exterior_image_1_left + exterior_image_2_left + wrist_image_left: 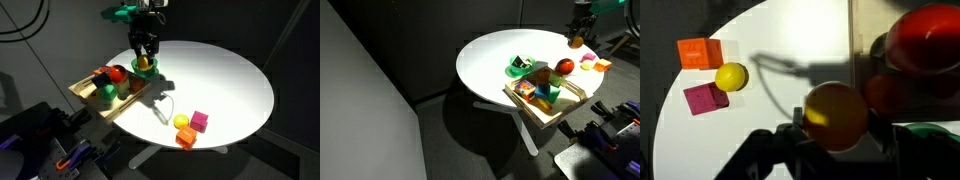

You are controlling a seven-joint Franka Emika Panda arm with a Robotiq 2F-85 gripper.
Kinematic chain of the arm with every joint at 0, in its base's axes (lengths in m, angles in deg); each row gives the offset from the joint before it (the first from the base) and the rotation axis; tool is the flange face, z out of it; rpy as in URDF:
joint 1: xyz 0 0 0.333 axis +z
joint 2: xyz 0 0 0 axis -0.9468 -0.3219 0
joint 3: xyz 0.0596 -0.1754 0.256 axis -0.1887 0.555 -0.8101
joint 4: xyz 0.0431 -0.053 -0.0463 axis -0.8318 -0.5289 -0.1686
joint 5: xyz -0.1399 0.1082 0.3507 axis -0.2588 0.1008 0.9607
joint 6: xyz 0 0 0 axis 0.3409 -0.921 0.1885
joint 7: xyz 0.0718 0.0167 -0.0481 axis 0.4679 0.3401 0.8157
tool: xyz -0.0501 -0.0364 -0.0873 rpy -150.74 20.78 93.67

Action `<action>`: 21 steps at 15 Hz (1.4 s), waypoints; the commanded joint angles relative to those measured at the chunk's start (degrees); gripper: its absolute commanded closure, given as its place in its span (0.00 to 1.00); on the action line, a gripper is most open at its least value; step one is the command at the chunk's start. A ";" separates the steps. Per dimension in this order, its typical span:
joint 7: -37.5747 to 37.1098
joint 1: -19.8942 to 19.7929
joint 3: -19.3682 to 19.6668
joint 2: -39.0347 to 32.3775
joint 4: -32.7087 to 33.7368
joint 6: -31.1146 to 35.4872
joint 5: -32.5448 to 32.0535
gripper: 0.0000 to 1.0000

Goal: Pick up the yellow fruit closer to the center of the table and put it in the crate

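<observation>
My gripper (145, 52) is shut on the golden-yellow fruit (143, 62) and holds it in the air above the white table, away from the green dish. In the wrist view the fruit (835, 115) fills the space between the gripper's (836, 138) fingers. In an exterior view the gripper (577, 36) holds the fruit (577, 42) over the white table (490, 55), beyond the crate (572, 103).
The crate holds a red fruit (117, 72), green pieces and other toys. A brighter yellow fruit (181, 122), a pink cube (200, 121) and an orange cube (186, 137) lie near the table's edge. A cable's shadow (160, 108) lies on the table.
</observation>
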 commanded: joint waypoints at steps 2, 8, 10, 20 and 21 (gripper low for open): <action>-5.68 0.48 -0.33 3.58 -4.19 4.52 2.86 0.59; -6.67 0.39 -0.31 2.26 -3.99 6.87 2.61 0.59; -6.72 0.39 -0.30 2.16 -4.10 7.01 2.61 0.34; -6.71 0.40 -0.30 1.98 -4.10 7.01 2.61 0.34; -6.71 0.40 -0.30 1.98 -4.10 7.01 2.61 0.34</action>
